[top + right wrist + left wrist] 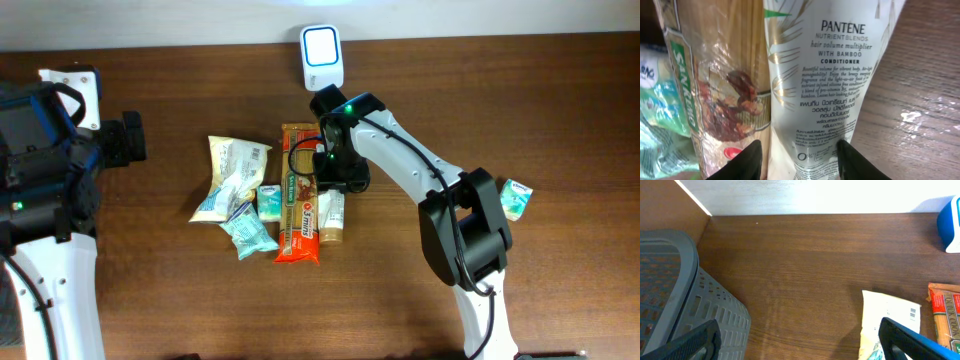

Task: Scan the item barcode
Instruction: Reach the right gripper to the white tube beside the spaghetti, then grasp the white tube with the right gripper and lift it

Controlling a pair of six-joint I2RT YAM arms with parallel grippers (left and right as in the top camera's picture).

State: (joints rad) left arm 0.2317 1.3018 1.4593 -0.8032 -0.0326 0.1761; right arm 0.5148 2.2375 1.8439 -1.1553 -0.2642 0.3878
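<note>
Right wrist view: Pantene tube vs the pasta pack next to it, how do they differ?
The Pantene tube is opaque white with printed text; the pasta pack is clear film showing its contents, with a green band. In the overhead view the pasta pack runs much longer than the Pantene tube. The right fingers straddle the tube, not the pack. Both lie flat, side by side.

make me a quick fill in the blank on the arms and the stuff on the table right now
1. The tube between the right gripper fingers is labelled Pantene ____.
2. The left gripper, holding nothing, has its jaws ____.
3. In the left wrist view, the grey slotted container at the left is a ____.
Missing words: conditioner; open; basket.
</note>
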